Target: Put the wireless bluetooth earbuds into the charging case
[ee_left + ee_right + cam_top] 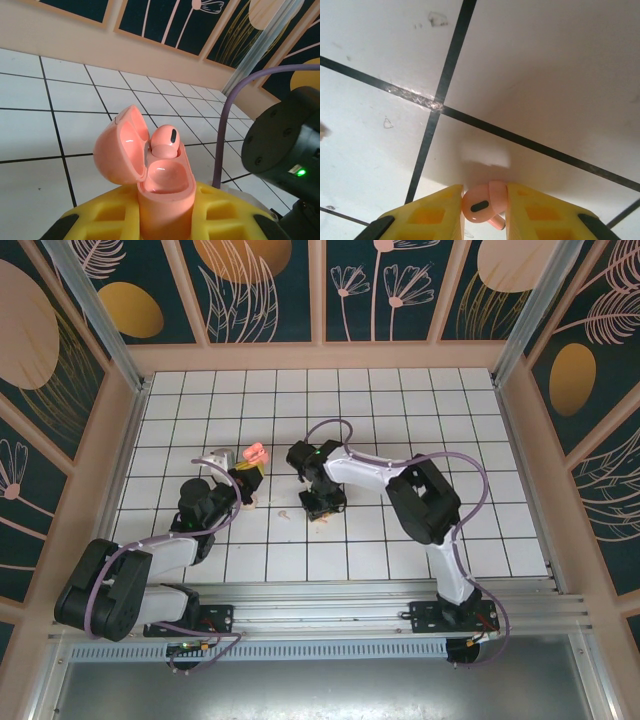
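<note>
The first earbud (164, 141) sits in the open pink case (165, 192); the second earbud (479, 204) is pinched just over the white floor (545, 75).
The bottom of the case is hidden between the yellow fingers (100, 220) of the left gripper (165, 220), which grips it tight. The lid (120, 147) is tipped back. The right gripper (484, 212) squeezes the second earbud, which touches both fingers. Its lower end is hard to make out in the narrow gap.

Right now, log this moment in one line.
left gripper: shut on charging case | lid: open, one earbud seated | right gripper: shut on second earbud
</note>
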